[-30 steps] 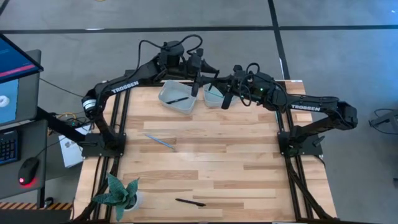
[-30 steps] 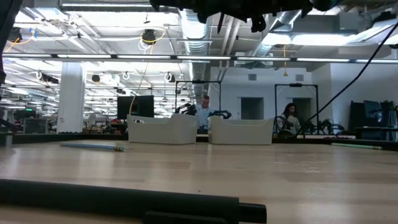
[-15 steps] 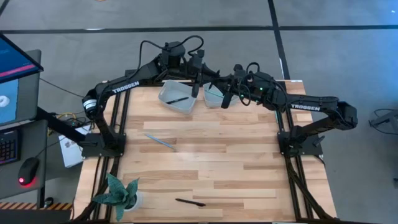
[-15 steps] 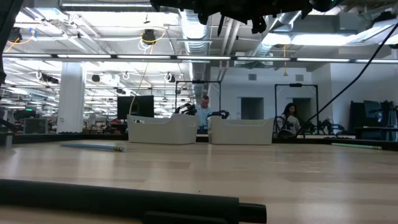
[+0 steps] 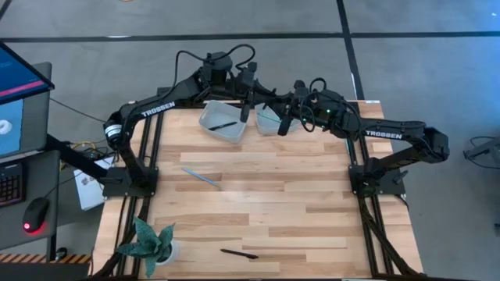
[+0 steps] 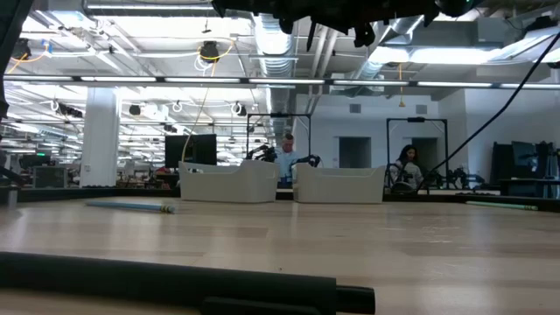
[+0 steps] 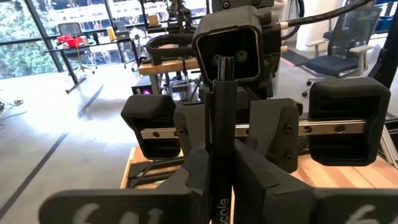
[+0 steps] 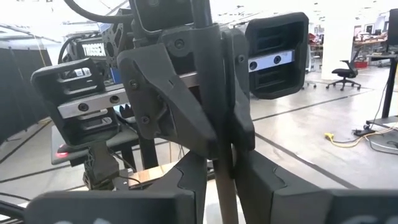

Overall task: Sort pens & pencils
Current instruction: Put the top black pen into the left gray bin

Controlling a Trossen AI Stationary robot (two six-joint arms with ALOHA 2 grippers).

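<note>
Above the bins (image 5: 223,119), left gripper (image 5: 245,114) and right gripper (image 5: 283,125) both pinch one black pen (image 7: 222,124); stiff, light, slippery—grip mid-shaft.

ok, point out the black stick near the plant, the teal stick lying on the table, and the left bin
black stick (image 5: 239,254), high view, middle of its shaft
teal stick (image 5: 201,177), high view, middle of its shaft
left bin (image 5: 209,123), high view, near rim

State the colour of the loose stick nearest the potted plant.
Black stick; high view shows it best.
</note>
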